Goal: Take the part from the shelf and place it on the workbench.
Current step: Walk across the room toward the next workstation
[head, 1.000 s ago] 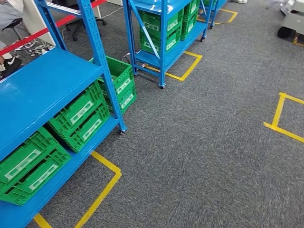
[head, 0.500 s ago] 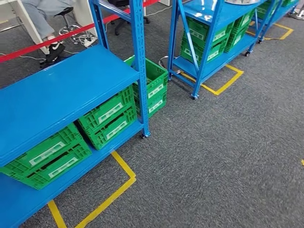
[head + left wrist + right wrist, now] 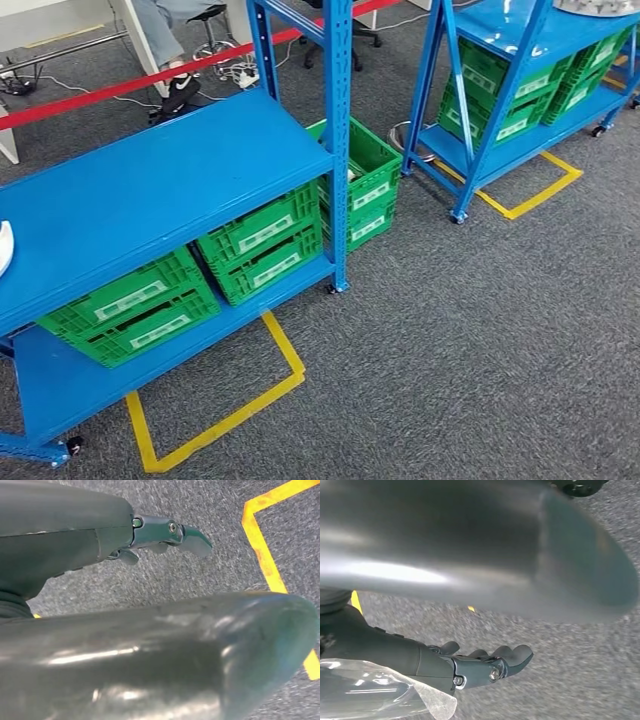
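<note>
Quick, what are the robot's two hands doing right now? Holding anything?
Left hand: open, fingers straight, holding nothing.
Right hand: open, fingers straight, holding nothing.

The left hand (image 3: 166,532) was held empty above the floor, its fingers (image 3: 194,539) extended and slightly apart. The right hand (image 3: 486,667) was likewise carried empty, fingers (image 3: 516,655) stretched out.

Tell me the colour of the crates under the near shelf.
Green, with pale label strips on the crates; the head view shows them best.

crate labels (image 3: 265,233) white, no legible txt
</note>
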